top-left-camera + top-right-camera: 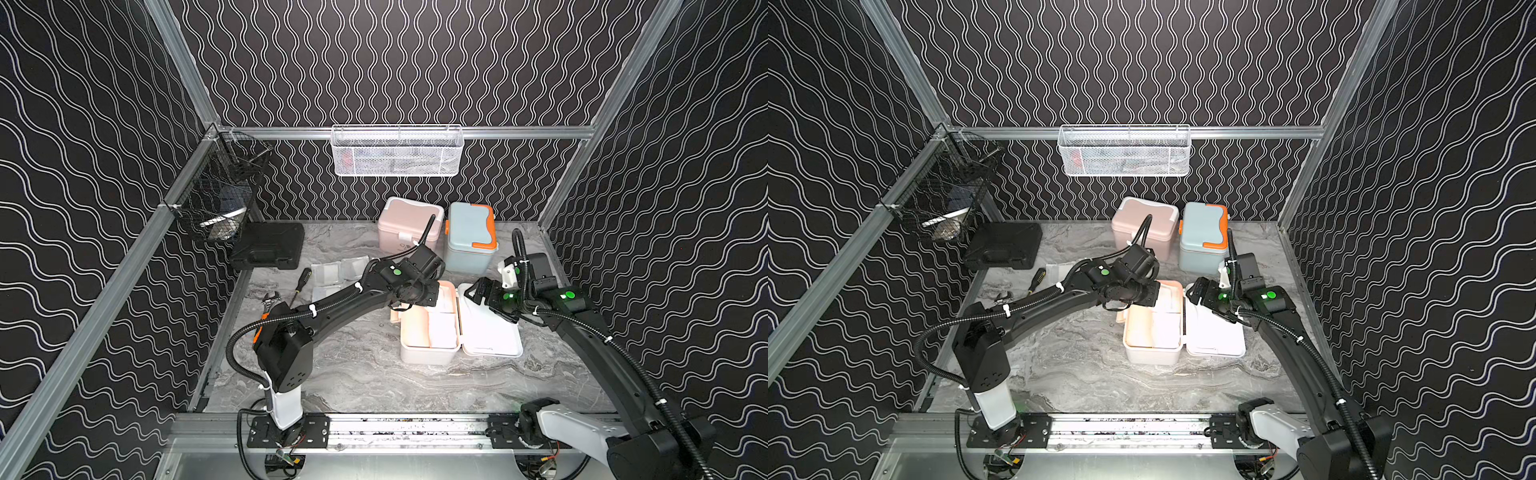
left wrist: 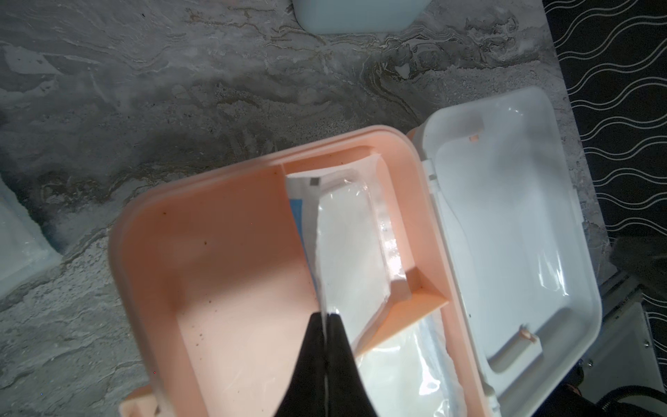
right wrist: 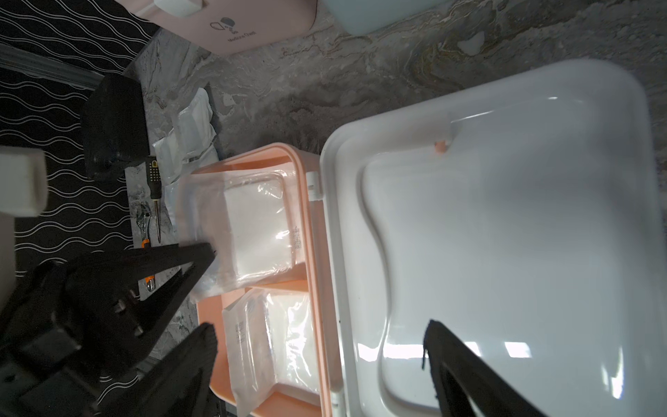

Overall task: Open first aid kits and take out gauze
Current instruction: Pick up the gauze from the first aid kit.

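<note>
At the near middle of the tabletop (image 1: 361, 374) we find the white kit with peach trim (image 1: 428, 355) open, its lid (image 1: 490, 332) laid flat to the right. The left gripper (image 2: 326, 317) is pinched tight on the wrapper edge of a gauze packet (image 2: 350, 245), which is tilted over a hinge-side compartment of the tray. A second packet (image 3: 285, 343) lies in the neighbouring compartment. The right gripper (image 3: 319, 335) hangs over the lid with its jaws wide apart, holding nothing.

We judge the step in hand to be lifting this packet out. It should go best with a straight rise until the wrapper clears the divider and rim, then a carry leftward. The pinch is only on thin film, so we would go slowly.

Beyond the kit, loose packets (image 1: 345, 268) lie on the tabletop beside a screwdriver (image 1: 301, 282). At the back stand the pink kit (image 1: 409, 222) and the blue-grey kit (image 1: 469, 237), both with lids down.

In both top views the left wrist covers the pinch itself. We cannot tell whether the held packet rests on the tray, whether the right gripper touches the lid, or whether more gauze lies underneath.
</note>
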Controlling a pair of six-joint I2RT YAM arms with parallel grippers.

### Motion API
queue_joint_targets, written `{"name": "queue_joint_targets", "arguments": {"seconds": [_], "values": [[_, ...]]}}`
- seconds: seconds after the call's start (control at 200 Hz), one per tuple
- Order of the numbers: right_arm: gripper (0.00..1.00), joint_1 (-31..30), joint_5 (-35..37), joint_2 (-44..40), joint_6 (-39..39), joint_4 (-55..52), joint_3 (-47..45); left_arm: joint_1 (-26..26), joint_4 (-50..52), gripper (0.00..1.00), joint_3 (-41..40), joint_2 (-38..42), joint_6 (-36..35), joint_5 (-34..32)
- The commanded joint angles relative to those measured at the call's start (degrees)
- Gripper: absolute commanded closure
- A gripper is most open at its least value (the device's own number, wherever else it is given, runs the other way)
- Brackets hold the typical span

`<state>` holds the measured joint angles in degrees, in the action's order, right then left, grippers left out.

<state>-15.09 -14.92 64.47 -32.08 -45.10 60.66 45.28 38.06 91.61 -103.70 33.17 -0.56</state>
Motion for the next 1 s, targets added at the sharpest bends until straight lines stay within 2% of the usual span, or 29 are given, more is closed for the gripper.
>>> {"name": "queue_joint_targets", "arguments": {"seconds": [0.0,0.105,0.43,0.586,0.821,0.996], "values": [[0.07,0.0,-2.1,-0.1,0.6,1.5,0.2,-0.1,-1.1,1.00,-0.6,2.1,0.4,0.3],[0.00,0.0,-5.1,-0.4,1.5,2.3,0.1,-0.3,-2.3,1.00,-2.0,4.5,0.8,0.8],[0.00,-1.2,-13.5,-2.4,2.0,6.9,-0.6,-3.4,-6.9,1.00,-10.4,16.6,2.7,3.6],[0.00,-4.9,-11.8,-1.2,2.9,5.7,2.5,-6.3,-7.4,1.00,-15.8,23.5,3.0,5.6],[0.00,-15.3,-6.2,2.1,2.1,6.3,5.7,-11.6,-3.3,1.00,-21.7,34.2,1.9,7.0],[0.00,-17.7,-4.8,3.8,1.8,6.5,6.8,-16.1,-0.8,1.00,-26.3,40.2,1.2,7.9]]}}
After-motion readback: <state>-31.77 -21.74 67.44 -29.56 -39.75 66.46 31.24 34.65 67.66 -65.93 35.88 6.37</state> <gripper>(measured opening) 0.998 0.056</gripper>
